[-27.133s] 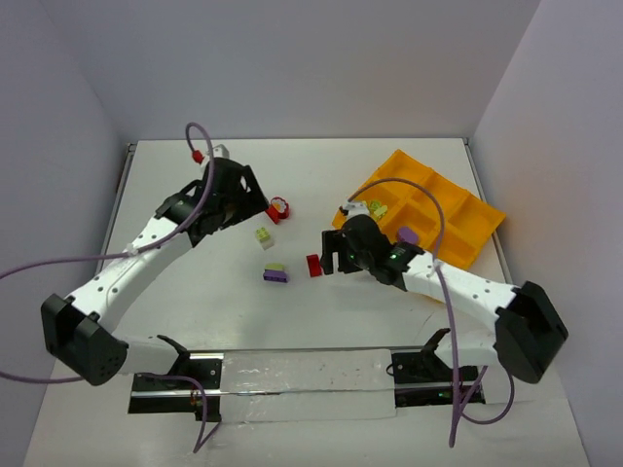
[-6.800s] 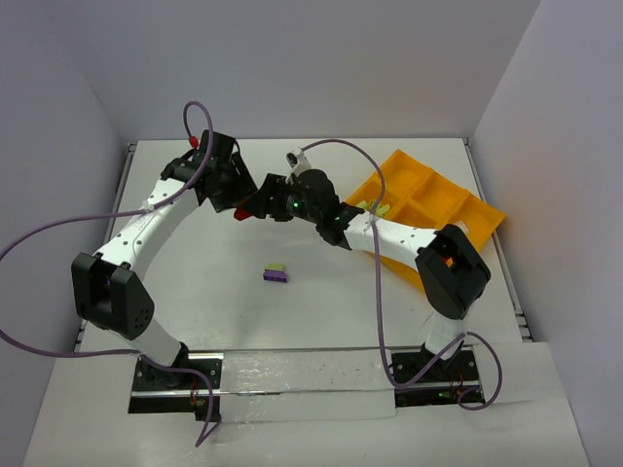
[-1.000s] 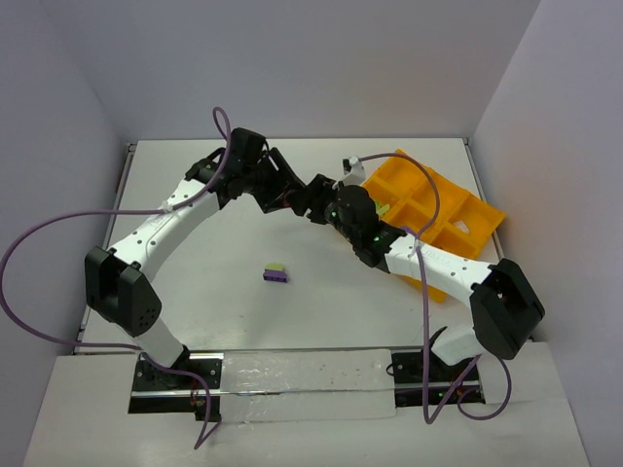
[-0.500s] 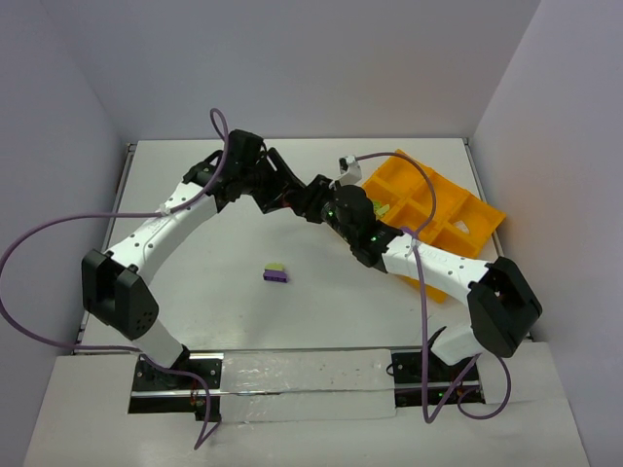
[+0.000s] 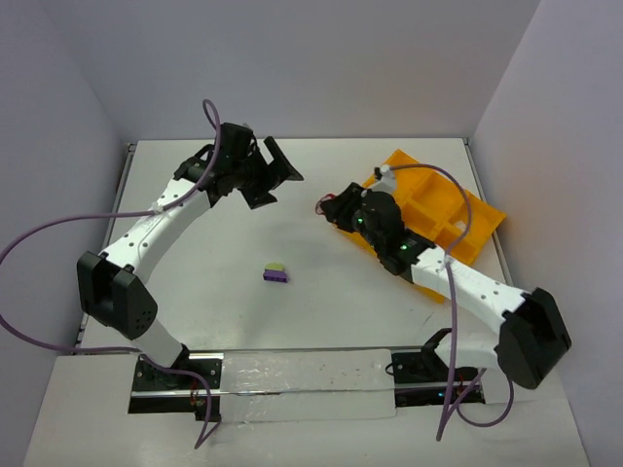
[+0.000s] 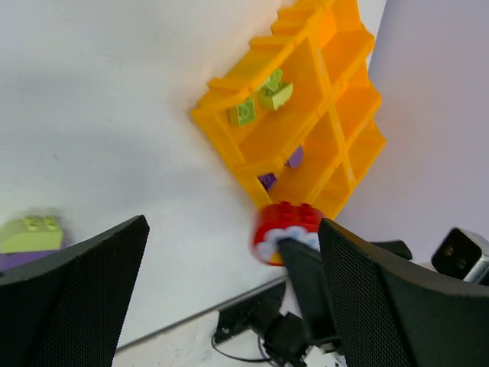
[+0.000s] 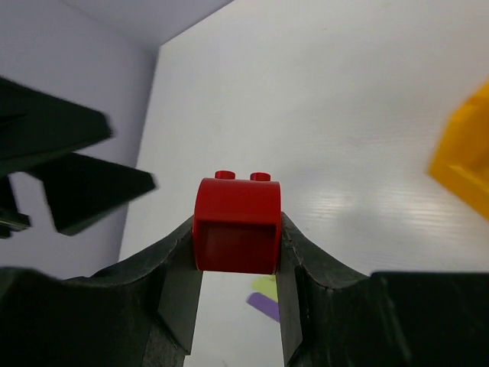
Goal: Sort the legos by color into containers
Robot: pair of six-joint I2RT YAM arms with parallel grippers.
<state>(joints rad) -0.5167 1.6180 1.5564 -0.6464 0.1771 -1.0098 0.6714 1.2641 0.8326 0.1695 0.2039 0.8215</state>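
Note:
A red lego with two studs is pinched between the jaws of my right gripper, which is shut on it. From above, that gripper hangs just left of the orange-yellow tray. My left gripper stands wide open and empty. In the left wrist view the tray holds yellow-green legos in one compartment and purple legos in the one beside it. A purple and yellow-green clump lies on the table.
The tray sits tilted at the right, close to the right wall. White walls close in the table's back and both sides. The arms' bases and a metal rail run along the near edge.
My left gripper has opened wide and drawn back to the left. The right gripper has closed on the red lego and carried it right, toward the tray.

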